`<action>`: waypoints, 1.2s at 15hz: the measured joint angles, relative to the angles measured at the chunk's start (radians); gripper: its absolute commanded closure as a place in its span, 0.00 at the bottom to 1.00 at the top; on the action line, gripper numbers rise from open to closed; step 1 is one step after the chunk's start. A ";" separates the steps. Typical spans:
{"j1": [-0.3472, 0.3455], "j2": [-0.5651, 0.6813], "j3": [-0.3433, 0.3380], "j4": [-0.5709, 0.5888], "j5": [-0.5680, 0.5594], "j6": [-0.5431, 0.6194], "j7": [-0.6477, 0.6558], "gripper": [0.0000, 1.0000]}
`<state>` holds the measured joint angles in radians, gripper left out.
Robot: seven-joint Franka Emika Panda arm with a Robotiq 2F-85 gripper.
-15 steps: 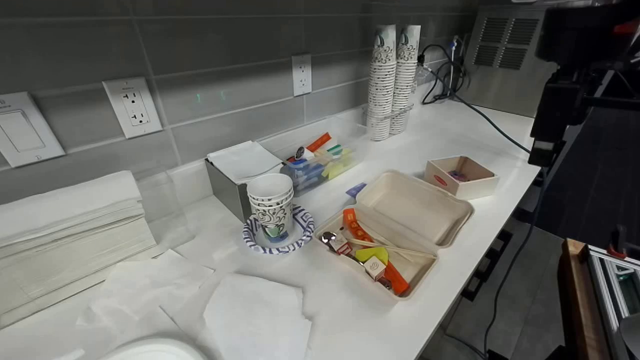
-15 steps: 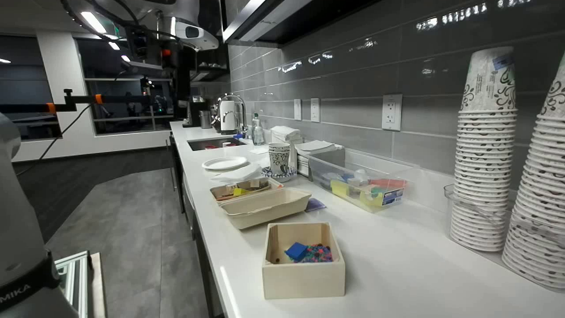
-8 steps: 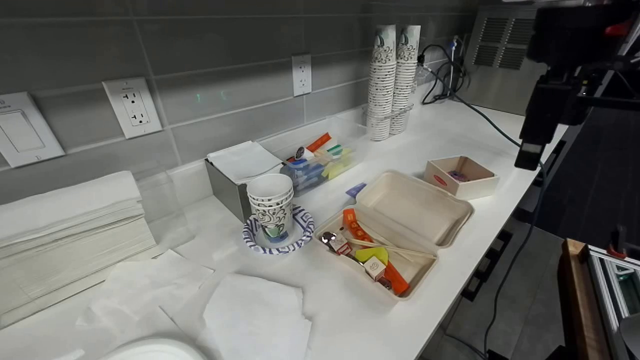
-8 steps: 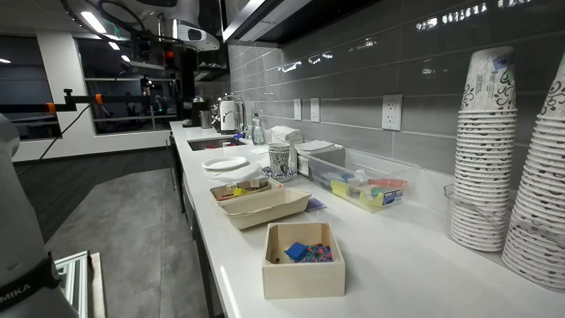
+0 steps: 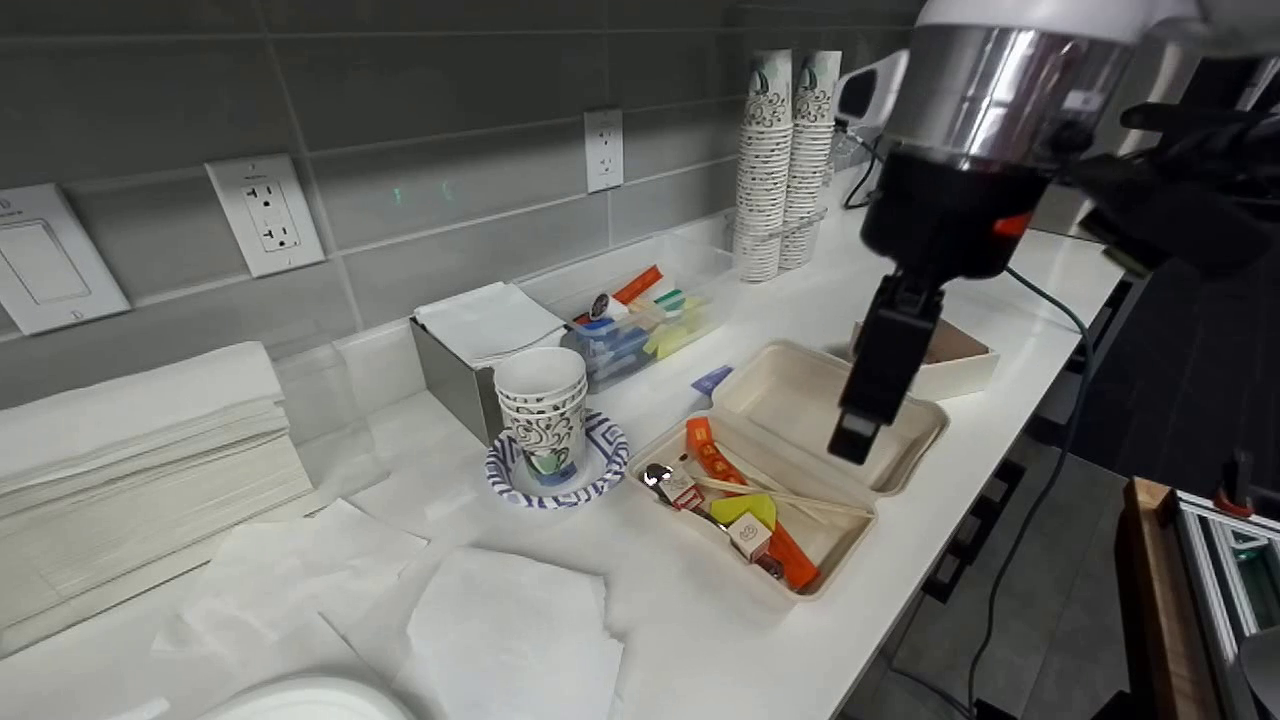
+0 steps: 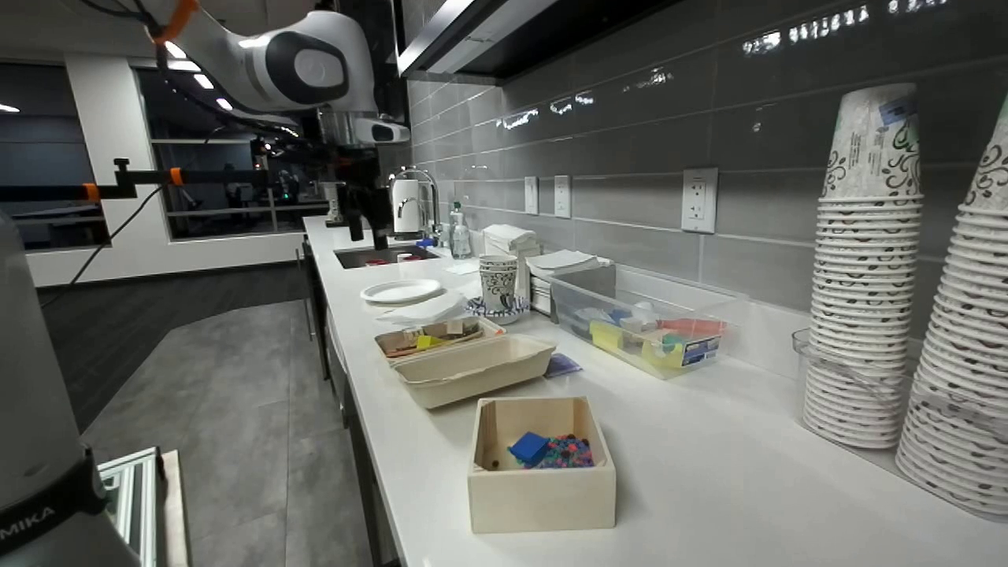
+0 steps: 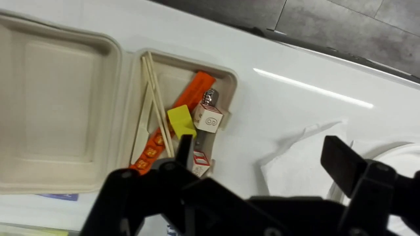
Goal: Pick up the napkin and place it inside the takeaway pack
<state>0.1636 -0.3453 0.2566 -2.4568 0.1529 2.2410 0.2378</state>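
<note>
The napkin [image 5: 515,630] is a thin white sheet lying on the counter in front of the takeaway pack; it also shows in the wrist view [image 7: 302,164]. The takeaway pack [image 5: 785,400] is a beige clamshell lying open, with orange packets, chopsticks, a yellow piece, lettered blocks and a spoon in one half; the other half [image 7: 59,101] is bare. My gripper [image 5: 852,440] is open and empty, above the counter. In the wrist view its fingers [image 7: 259,154] are wide apart, one seen over the pack's edge, one over the napkin's far side. They also show in an exterior view [image 6: 368,236].
More white sheets [image 5: 290,570] and a white plate [image 5: 310,700] lie beside the napkin. Paper cups [image 5: 545,430] stand in a patterned bowl. A folded towel stack [image 5: 140,480], a clear bin [image 5: 650,320] and cup stacks [image 5: 765,180] line the wall. A wooden box [image 6: 543,496] sits beyond the pack.
The arm has swung from the far right over the counter toward the pack in an exterior view, and the gripper sits lower. The napkin and pack have not moved.
</note>
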 measured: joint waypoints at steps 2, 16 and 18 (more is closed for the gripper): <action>0.011 0.100 -0.001 0.019 0.000 0.077 -0.042 0.00; 0.150 0.703 -0.023 0.477 -0.256 0.191 -0.015 0.00; 0.176 0.763 -0.047 0.541 -0.300 0.207 -0.009 0.00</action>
<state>0.3397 0.4175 0.2095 -1.9161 -0.1471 2.4477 0.2284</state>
